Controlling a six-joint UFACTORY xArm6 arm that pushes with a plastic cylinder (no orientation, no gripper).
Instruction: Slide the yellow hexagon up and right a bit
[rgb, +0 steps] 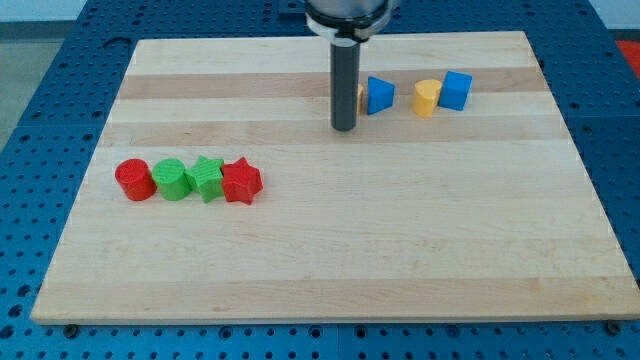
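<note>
My tip (344, 128) is on the board (330, 270) in its upper middle, and the rod above it hides most of a yellow block (360, 97) — only a sliver shows at the rod's right edge, a narrow gap away from a blue block (380, 95) that looks wedge-like. I take that hidden piece to be the yellow hexagon, though so little shows that I cannot confirm its shape; the other yellow piece (427, 98), farther to the view's right and touching a blue cube (456, 90), looks more like a rounded or heart form. There is no gripper on this rig, so nothing is clenched or released — the rod simply moves near table height, and whether it touches the yellow block I cannot tell. I judge this as the approach step, with the tip at the block's lower-left side, which is the right flank for a push up and right. The next move calls for a short, gentle stroke along that diagonal; the risk is that the blue wedge rides along, since it lies in the path. The red cylinder (134, 180), green cylinder (172, 180), green star (207, 179) and red star (241, 181) stand in a row well apart at the view's left, out of play
</note>
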